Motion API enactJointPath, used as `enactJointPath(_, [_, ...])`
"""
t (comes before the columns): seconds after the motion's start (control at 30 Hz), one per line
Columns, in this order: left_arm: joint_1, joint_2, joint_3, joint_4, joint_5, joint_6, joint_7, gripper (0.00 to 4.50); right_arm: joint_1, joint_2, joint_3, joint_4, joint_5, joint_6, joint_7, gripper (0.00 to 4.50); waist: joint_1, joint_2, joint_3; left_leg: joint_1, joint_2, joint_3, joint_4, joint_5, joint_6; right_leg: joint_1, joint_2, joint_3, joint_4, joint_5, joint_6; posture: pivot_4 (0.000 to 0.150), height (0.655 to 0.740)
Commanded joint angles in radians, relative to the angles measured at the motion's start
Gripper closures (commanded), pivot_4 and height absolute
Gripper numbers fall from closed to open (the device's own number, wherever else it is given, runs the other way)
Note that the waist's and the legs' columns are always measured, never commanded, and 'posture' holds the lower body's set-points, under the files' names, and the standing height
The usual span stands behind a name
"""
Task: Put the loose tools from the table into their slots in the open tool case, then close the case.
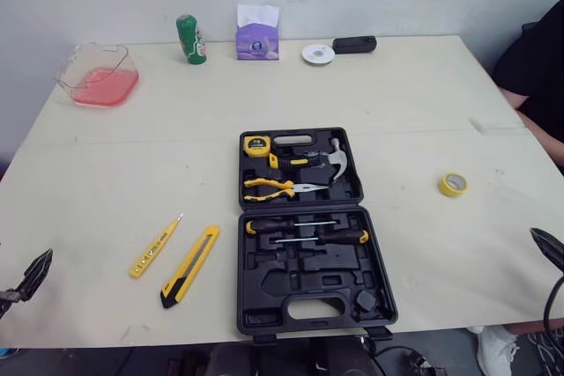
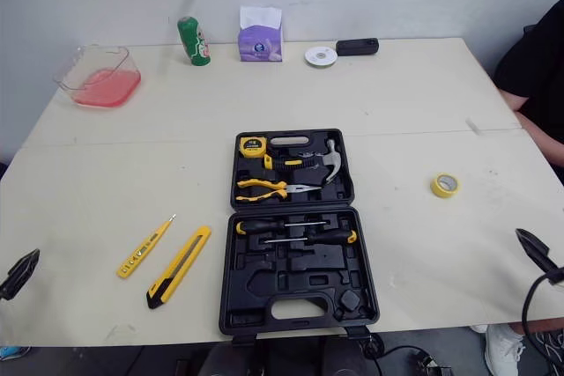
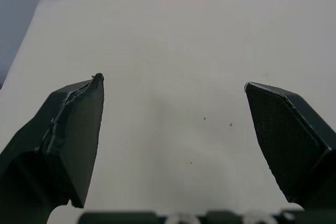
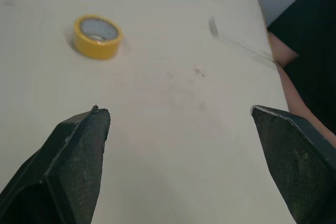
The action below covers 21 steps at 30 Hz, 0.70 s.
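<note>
From the head we look forward and down over the whole bench [image 1: 106, 173], with its far edge by the wall at the top, its near edge at the bottom and the tool case [image 1: 304, 226] mid-frame. Our two eye views share almost the same scene; in the right one the case sits slightly further left. Our left wrist camera looks along the left pincer [image 3: 173, 81], spread wide, close over bare bench. Our right wrist camera looks along the right pincer [image 4: 178, 109], also spread wide, low over the bench toward the yellow tape roll [image 4: 97, 36] and a person's arm [image 4: 281, 53] at the bench's right edge. The eye views show both from farther off.
</note>
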Motion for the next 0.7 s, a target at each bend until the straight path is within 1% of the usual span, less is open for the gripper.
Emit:
enactJointPath(0.03, [0.000, 0.027, -0.025, -0.110, -0.034, 0.054, -0.007, 0.00, -0.011, 0.022, 0.024, -0.150, 0.069, 0.078, 0.009, 0.05, 0.001, 0.000, 0.000, 0.000, 0.000, 0.000, 0.000, 0.000, 0.000, 0.000, 0.000, 0.000, 0.001, 0.000, 0.000, 0.150, 0.7400])
enactJointPath(0.17, [-0.001, 0.066, -0.088, -0.230, -0.075, 0.198, -0.010, 0.00, -0.049, 0.066, 0.093, -0.351, 0.141, 0.156, 0.026, 0.05, 0.002, 0.000, 0.000, 0.000, 0.000, -0.001, 0.000, 0.001, 0.000, 0.000, 0.000, 0.000, 0.001, 0.000, 0.000, 0.150, 0.7400])
enactJointPath(0.2, [-0.001, 0.085, -0.099, -0.260, -0.095, 0.258, -0.006, 0.00, -0.068, 0.085, 0.115, -0.421, 0.186, 0.184, 0.036, 0.05, 0.002, 0.000, 0.000, 0.000, 0.000, -0.001, 0.000, 0.001, 0.000, 0.000, 0.000, 0.000, 0.001, 0.000, 0.000, 0.150, 0.7400])
enactJointPath(0.3, [0.045, 0.139, -0.125, -0.332, -0.125, 0.373, -0.051, 0.00, -0.088, 0.112, 0.167, -0.554, 0.229, 0.220, 0.058, 0.05, -0.001, 0.000, 0.000, 0.000, 0.000, -0.001, 0.000, 0.003, 0.002, 0.000, 0.001, 0.000, 0.003, 0.000, -0.001, 0.150, 0.7400])
enactJointPath(0.4, [0.062, 0.168, -0.134, -0.361, -0.112, 0.400, -0.077, 0.00, -0.085, 0.108, 0.214, -0.648, 0.285, 0.288, 0.108, 0.05, 0.001, 0.000, 0.000, 0.000, 0.000, -0.001, -0.001, 0.005, 0.002, 0.000, 0.001, 0.000, 0.002, 0.000, -0.001, 0.150, 0.7400])
enactJointPath(0.5, [0.063, 0.173, -0.138, -0.380, -0.115, 0.424, -0.092, 0.00, -0.097, 0.115, 0.251, -0.713, 0.324, 0.327, 0.141, 0.05, 0.002, 0.000, 0.000, -0.001, 0.000, -0.001, -0.001, 0.005, 0.001, 0.000, 0.002, -0.001, 0.000, -0.001, -0.001, 0.150, 0.7400])
enactJointPath(0.6, [0.080, 0.181, -0.165, -0.381, -0.047, 0.378, -0.117, 0.00, -0.109, 0.124, 0.294, -0.757, 0.309, 0.311, 0.183, 0.05, 0.003, -0.001, 0.000, -0.001, 0.000, -0.001, -0.001, 0.005, 0.002, 0.000, 0.001, -0.001, 0.000, -0.001, -0.002, 0.150, 0.7400])
enactJointPath(0.7, [0.083, 0.171, -0.219, -0.390, 0.015, 0.334, -0.107, 0.00, -0.128, 0.144, 0.339, -0.794, 0.298, 0.293, 0.211, 0.05, 0.003, -0.001, 0.001, -0.001, 0.000, -0.001, -0.001, 0.003, 0.003, 0.000, 0.001, -0.001, 0.000, -0.001, -0.002, 0.150, 0.7400])
